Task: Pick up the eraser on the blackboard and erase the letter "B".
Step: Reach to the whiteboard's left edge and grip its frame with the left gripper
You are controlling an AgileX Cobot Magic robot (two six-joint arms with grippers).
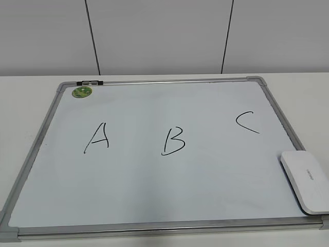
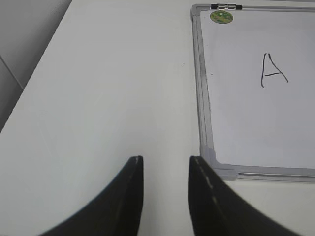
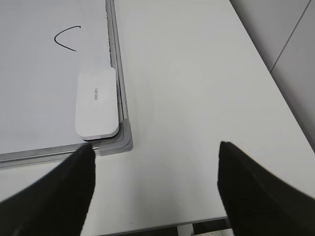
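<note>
The blackboard (image 1: 154, 185) is a white dry-erase board with a silver frame, lying flat on the table. The black letter "B" (image 1: 173, 140) is in its middle, between a black "A" (image 1: 97, 138) and a black "C" (image 1: 247, 122). The white eraser (image 1: 306, 181) lies on the board's near right corner; it also shows in the right wrist view (image 3: 97, 102). My right gripper (image 3: 155, 162) is open and empty over bare table, right of that corner. My left gripper (image 2: 165, 164) is open and empty over bare table, left of the board's near left corner (image 2: 216, 162). Neither gripper shows in the exterior view.
A round green sticker (image 1: 81, 92) and a small metal clip (image 1: 89, 83) sit at the board's far left corner. The white table (image 2: 108, 88) extends left of the board and right of it (image 3: 197, 88). Its front edge (image 3: 197, 221) lies just under my right gripper. A panelled wall (image 1: 154, 36) stands behind.
</note>
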